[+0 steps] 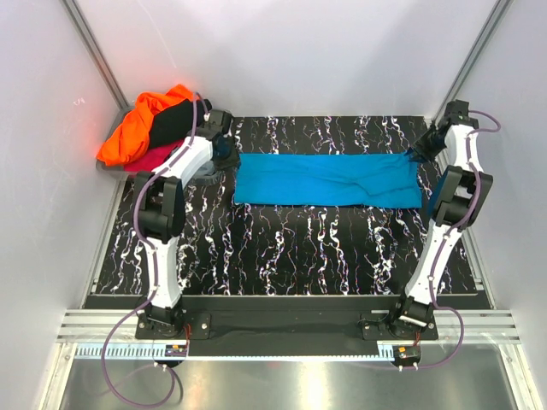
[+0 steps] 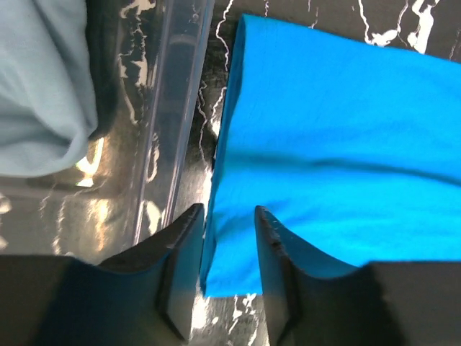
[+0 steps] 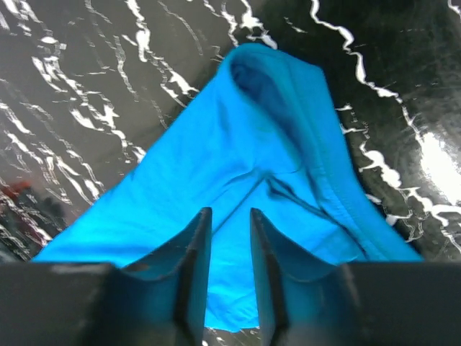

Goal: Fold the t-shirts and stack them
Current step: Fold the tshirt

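Note:
A turquoise t-shirt (image 1: 325, 179) lies folded into a long flat strip across the back of the black marbled mat. My left gripper (image 1: 224, 158) is at the strip's left end. In the left wrist view its jaws (image 2: 227, 210) stand apart over the shirt's left edge (image 2: 346, 144), gripping nothing. My right gripper (image 1: 423, 152) is at the right end. Its jaws (image 3: 230, 211) are also apart, with the bunched blue cloth (image 3: 252, 144) lying loose under and between them. Orange (image 1: 137, 128), black (image 1: 175, 120) and crimson (image 1: 158, 158) t-shirts are heaped at the back left.
A clear plastic bin wall (image 2: 173, 108) stands just left of the left gripper, with pale grey cloth (image 2: 43, 86) inside it. White enclosure walls close off the back and both sides. The marbled mat (image 1: 299, 248) spreads out in front of the shirt.

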Controlling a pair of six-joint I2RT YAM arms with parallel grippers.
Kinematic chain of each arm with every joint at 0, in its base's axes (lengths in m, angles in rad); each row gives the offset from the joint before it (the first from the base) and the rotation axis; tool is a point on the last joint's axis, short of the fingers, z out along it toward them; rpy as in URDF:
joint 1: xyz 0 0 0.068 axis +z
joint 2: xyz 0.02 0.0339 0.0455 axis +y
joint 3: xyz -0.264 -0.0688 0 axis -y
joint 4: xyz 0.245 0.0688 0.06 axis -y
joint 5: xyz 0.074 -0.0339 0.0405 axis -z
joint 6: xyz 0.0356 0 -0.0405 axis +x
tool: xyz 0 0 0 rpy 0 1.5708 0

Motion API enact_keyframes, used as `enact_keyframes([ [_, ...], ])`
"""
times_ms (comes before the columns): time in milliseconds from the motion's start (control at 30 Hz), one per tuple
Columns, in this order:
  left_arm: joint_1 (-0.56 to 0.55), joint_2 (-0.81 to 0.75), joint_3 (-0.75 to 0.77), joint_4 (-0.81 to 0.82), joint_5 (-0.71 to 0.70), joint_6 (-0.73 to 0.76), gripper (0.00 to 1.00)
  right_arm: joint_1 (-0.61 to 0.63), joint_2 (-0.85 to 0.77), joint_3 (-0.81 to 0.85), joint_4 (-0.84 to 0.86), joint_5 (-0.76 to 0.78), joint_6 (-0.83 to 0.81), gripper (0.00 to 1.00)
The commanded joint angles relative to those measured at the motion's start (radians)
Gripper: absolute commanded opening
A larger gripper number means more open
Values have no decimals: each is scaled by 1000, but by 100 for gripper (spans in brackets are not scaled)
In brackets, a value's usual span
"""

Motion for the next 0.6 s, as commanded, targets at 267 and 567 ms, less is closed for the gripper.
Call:
enact_keyframes([
  [267, -119, -235, -110, 13, 101, 134, 38, 84, -364, -302, -41, 113, -59, 52],
  [567, -176, -14, -55, 63, 181, 157, 36, 97, -592, -793, 181, 195, 98, 51],
])
